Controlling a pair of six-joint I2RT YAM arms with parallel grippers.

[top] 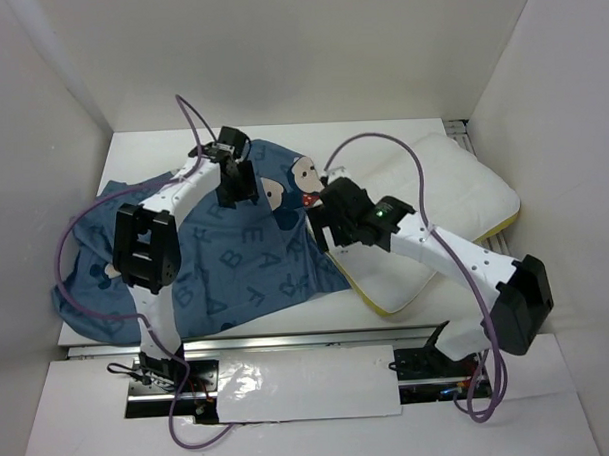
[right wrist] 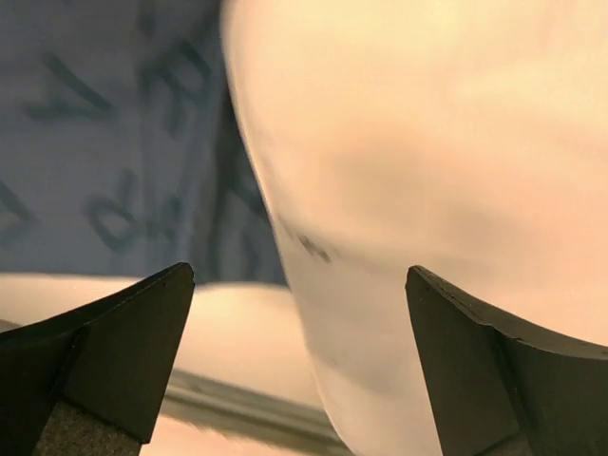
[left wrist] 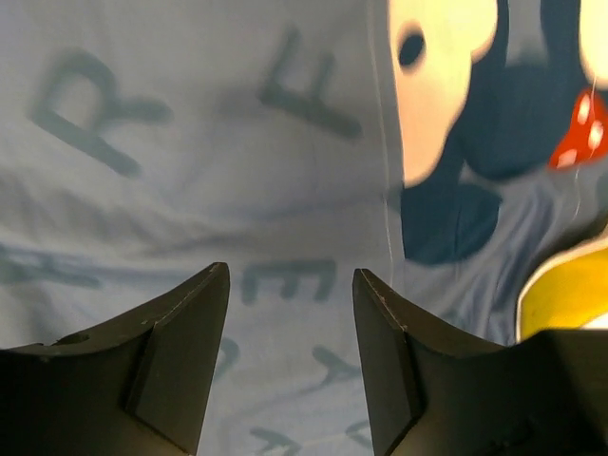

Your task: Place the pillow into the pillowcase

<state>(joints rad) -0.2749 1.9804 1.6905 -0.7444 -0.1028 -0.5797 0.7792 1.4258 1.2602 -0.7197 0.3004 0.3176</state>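
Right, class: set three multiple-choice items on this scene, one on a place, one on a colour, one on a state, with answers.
1. Seen from above, where is the plump white rectangular pillow relative to the dusty-blue printed fabric pillowcase? A) left B) right C) wholly inside
2. The band on the pillow's edge is? A) red B) green C) yellow
3. The left hand is? A) open, empty B) shut on pillow C) shut on pillowcase
Answers: B, it fills the right side; C, yellow shows at the seam; A, fabric shows between parted fingers.
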